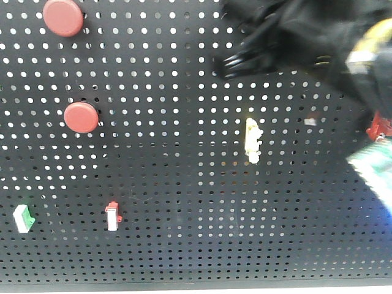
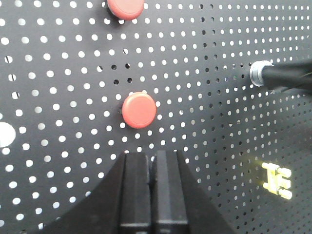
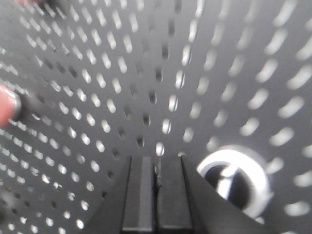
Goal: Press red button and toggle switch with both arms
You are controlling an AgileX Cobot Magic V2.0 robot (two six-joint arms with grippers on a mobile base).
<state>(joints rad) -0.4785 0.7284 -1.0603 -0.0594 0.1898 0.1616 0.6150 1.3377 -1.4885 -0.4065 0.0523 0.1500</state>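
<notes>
A black pegboard (image 1: 184,184) carries two red buttons, one at the top left (image 1: 63,17) and one below it (image 1: 81,117). A yellow-white toggle switch (image 1: 252,139) sits right of centre. My left gripper (image 2: 153,155) is shut and empty, just below the lower red button (image 2: 139,110) and apart from it; it is out of the front view. My right gripper (image 1: 228,64) is blurred at the top right, above the yellow switch. In the right wrist view it (image 3: 157,158) is shut and empty, close to the board, with a silver-ringed toggle (image 3: 234,180) just right of its tips.
A green-white switch (image 1: 22,218) and a red-white switch (image 1: 113,215) sit low on the left. A red part (image 1: 378,127) is at the right edge. A black tube with a silver collar (image 2: 258,73) enters the left wrist view from the right, above the yellow switch (image 2: 277,180).
</notes>
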